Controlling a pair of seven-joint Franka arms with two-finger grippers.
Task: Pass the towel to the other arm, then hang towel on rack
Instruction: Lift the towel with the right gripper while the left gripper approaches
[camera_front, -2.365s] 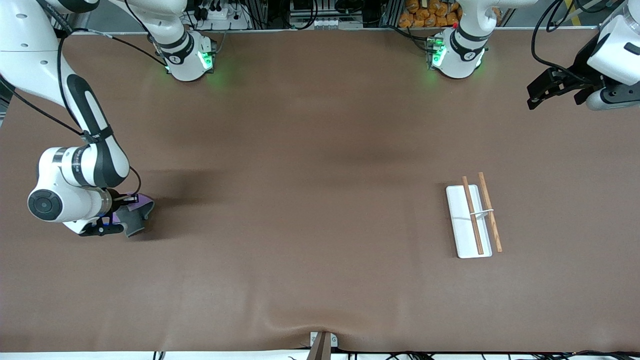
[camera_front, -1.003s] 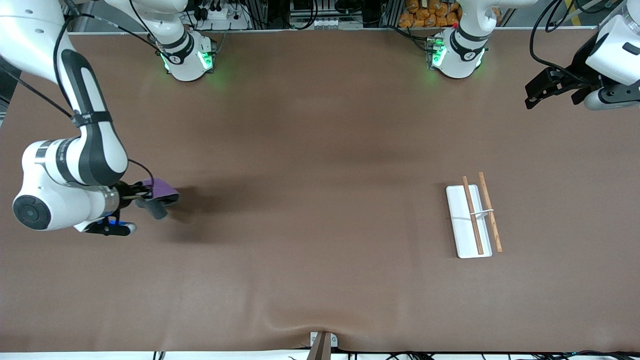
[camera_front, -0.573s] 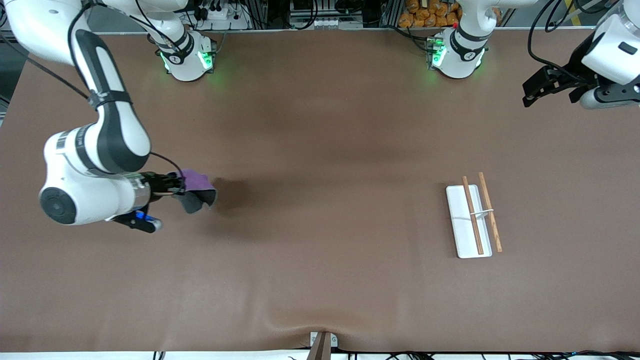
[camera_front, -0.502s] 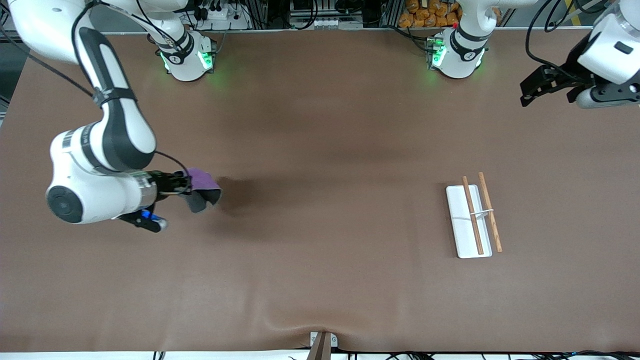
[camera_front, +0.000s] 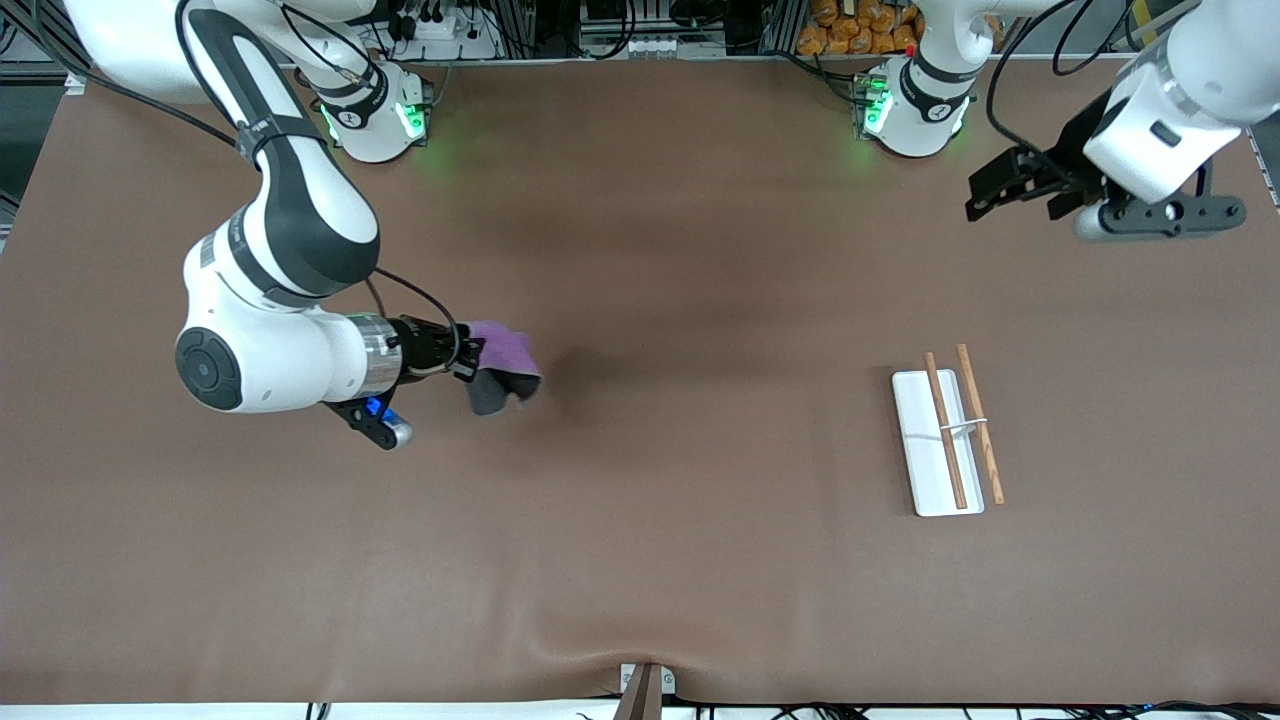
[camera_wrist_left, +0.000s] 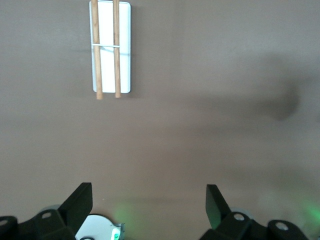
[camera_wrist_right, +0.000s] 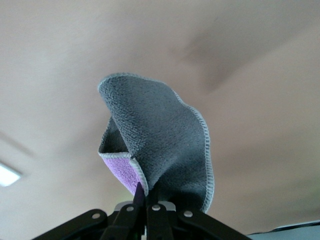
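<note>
The right hand (camera_front: 468, 360) was clamped on the towel (camera_front: 500, 365), holding it up over the tabletop (camera_front: 640, 560) toward the right arm's end, purple face up and grey folds drooping. The rack (camera_front: 945, 440) sat flat toward the left arm's end, well apart from the towel. The left hand (camera_front: 990, 190) hung above the tabletop near its own base, fingers (camera_wrist_left: 80, 202) spread apart, gripping nothing.
</note>
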